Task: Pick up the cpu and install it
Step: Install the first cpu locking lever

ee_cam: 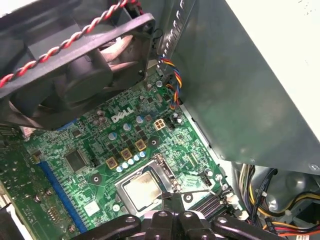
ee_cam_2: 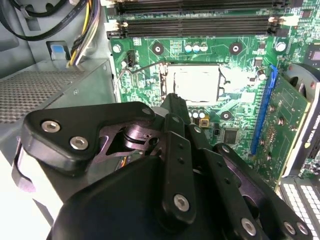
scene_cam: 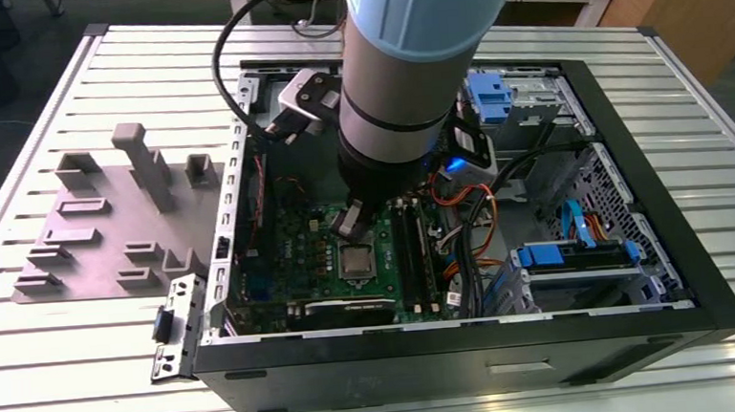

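The cpu (scene_cam: 355,257) is a small silver-grey square lying flat in the socket of the green motherboard (scene_cam: 305,267) inside the open computer case. In both wrist views it shows inside its metal socket frame, cpu (ee_cam_2: 192,82), cpu (ee_cam: 141,192). My gripper (scene_cam: 349,221) hangs just above the board, close beside the cpu on the side toward the power supply. Its black fingers meet at a point, gripper (ee_cam_2: 173,102), gripper (ee_cam: 175,199), shut, and I see nothing between them. A thin wire lever (ee_cam: 200,192) runs along the socket's edge.
Black memory slots (ee_cam_2: 200,22) run beside the socket. A black fan (ee_cam: 75,75) with red and black wires hangs over the board. The grey power supply box (ee_cam: 240,90), cable bundles (scene_cam: 473,247) and blue drive brackets (scene_cam: 572,254) crowd the case. A grey fixture block (scene_cam: 113,222) sits on the table (scene_cam: 82,348).
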